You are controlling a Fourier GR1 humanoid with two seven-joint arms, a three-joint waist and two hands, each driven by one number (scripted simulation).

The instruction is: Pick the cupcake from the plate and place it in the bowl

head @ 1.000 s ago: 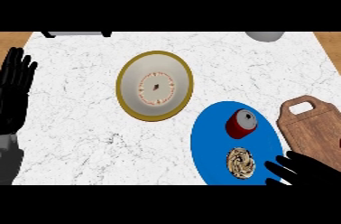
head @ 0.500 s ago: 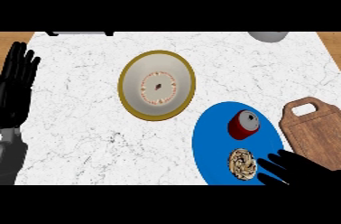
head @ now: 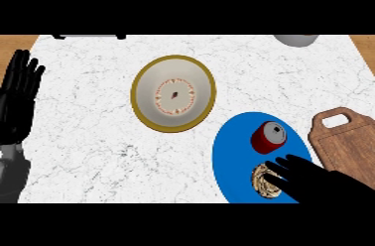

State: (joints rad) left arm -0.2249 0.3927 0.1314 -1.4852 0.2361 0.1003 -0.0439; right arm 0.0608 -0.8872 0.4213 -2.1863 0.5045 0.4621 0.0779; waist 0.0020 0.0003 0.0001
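While the cupcake (head: 267, 180) lies low on the blue plate (head: 233, 155), the right robot hand (head: 315, 180) reaches over it with fingers spread and straight, their tips touching or just above its right side and holding nothing. The step in hand looks like the approach to the pick. Next, the fingers need to curl round the cupcake without knocking the red can (head: 268, 137) just beyond it. Right of the plate lies a wooden board (head: 344, 141). Farther off on the table (head: 88, 141) waits the gold-rimmed bowl (head: 174, 93). The left robot hand (head: 18, 98) rests open at the left edge.
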